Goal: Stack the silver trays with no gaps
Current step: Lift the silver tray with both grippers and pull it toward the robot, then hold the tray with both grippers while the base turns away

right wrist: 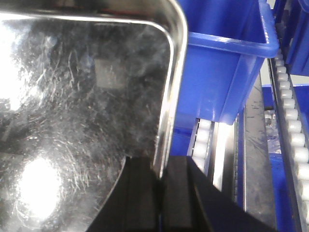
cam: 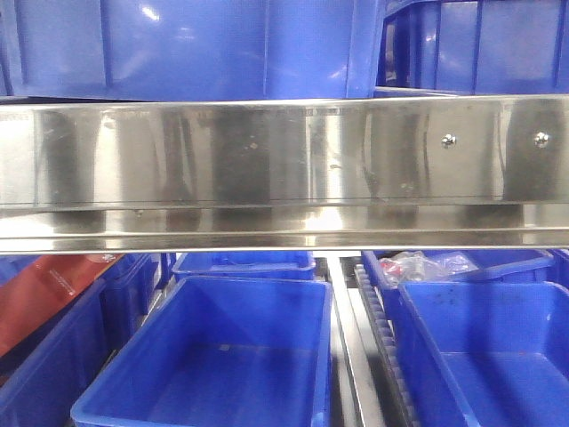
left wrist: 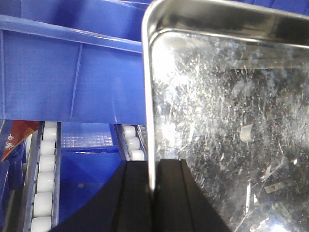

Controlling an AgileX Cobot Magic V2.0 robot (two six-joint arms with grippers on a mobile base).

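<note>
Left gripper (left wrist: 153, 176), at bottom centre of its view, is closed tight on the left rim of a tray (left wrist: 227, 121) that fills the right side. Right gripper (right wrist: 161, 174) pinches a tray (right wrist: 82, 111) rim likewise, with the tray at the left and a blue bin (right wrist: 227, 72) behind

I see the silver tray (left wrist: 227, 121) as shiny stainless steel: mirror-bright rim, floor hazy w/ fine scratches all over. Left pincer (left wrist: 152, 166) and right pincer (right wrist: 161, 169): matt black, prob. plastic. Bins (cam: 222, 356) are glossy blue plastic, smooth. Shelf rail (cam: 267, 160) is polished steel w/ streaky reflections, and its screws (cam: 450, 140) are bright metal. Rollers (left wrist: 41, 183) look like white plastic, semi-matt.
</note>
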